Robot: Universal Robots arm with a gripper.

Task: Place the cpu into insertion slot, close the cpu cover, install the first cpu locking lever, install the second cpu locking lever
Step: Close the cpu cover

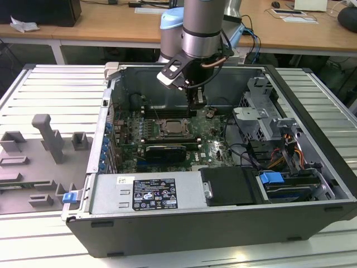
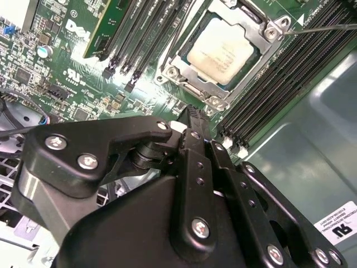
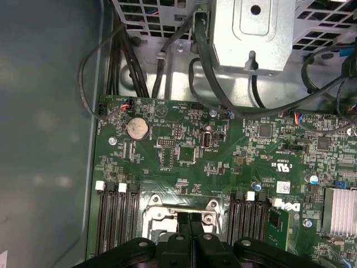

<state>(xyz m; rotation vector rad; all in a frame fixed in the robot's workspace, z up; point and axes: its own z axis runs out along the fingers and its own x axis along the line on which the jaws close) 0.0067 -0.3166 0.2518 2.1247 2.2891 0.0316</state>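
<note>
Exterior view, nearest edge: the open computer case (image 1: 167, 234) lies on its side, with the labelled power-supply box (image 1: 145, 192) along the front. Behind that is the green motherboard (image 1: 128, 134). The cpu (image 2: 223, 47) sits flat in the insertion slot (image 3: 159, 215). The cpu cover (image 2: 243, 15) lies down around it, and the pale chip top shows through its window. A thin silvery rod (image 2: 321, 27) runs out from one socket corner. Just beyond the slot, toward the case's far wall, is the gripper (image 1: 197, 101). Its fingers (image 2: 196, 145) are pressed together with nothing seen between them. Contact with the board: cannot tell. Farthest back are wooden desks (image 1: 122, 22).
</note>
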